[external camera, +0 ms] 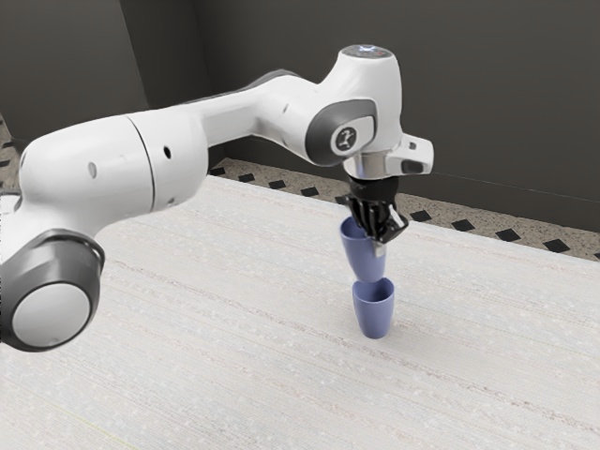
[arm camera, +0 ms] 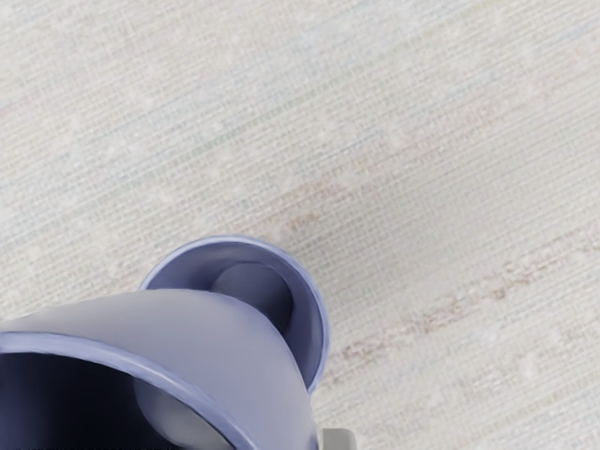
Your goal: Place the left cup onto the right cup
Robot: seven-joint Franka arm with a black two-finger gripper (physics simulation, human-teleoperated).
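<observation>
Two blue cups show in the exterior view, one above the other. My gripper (external camera: 380, 232) is shut on the rim of the upper cup (external camera: 361, 253), which hangs in the air, its base just over the mouth of the lower cup (external camera: 373, 309). That lower cup stands upright on the table (external camera: 187, 328). In the wrist view the held cup (arm camera: 187, 356) is large and close under my hand. Beyond it the open mouth of the standing cup (arm camera: 291, 291) is partly covered.
The pale woven table top stretches wide on all sides of the cups. A checkered floor strip (external camera: 487, 225) and a dark wall lie behind the table's far edge. My white arm (external camera: 141, 178) reaches in from the exterior view's left.
</observation>
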